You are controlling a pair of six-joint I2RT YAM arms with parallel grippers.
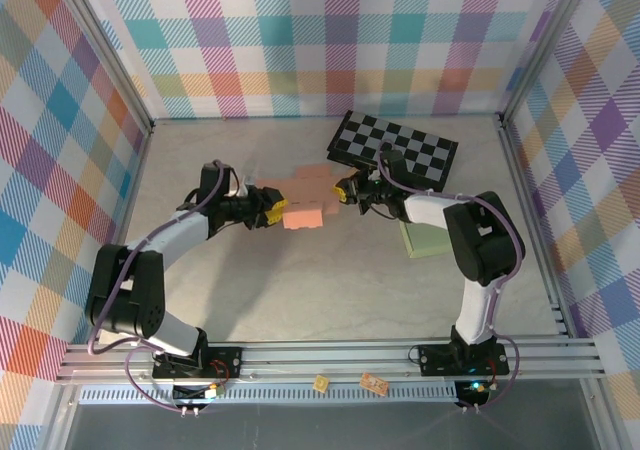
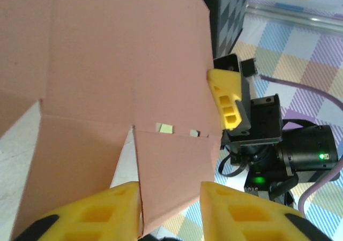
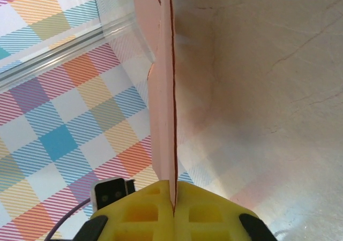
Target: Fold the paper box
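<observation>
The pink paper box (image 1: 305,198) is held up, partly unfolded, above the middle of the table, between the two arms. My left gripper (image 1: 272,208) is at its left side. In the left wrist view the gripper (image 2: 170,214) stands open around a hanging flap of the paper box (image 2: 123,64); the flap lies against the left finger, with a gap to the right one. My right gripper (image 1: 345,188) is at the box's right edge. In the right wrist view it (image 3: 173,203) is shut on a thin upright panel of the paper box (image 3: 161,80). One right fingertip (image 2: 228,99) shows against the box's edge.
A black-and-white checkered board (image 1: 393,150) lies behind the box at the back right. A pale green pad (image 1: 425,238) sits under the right arm. Plaid walls enclose the table on three sides. Two small orange tags (image 1: 374,381) rest on the front rail.
</observation>
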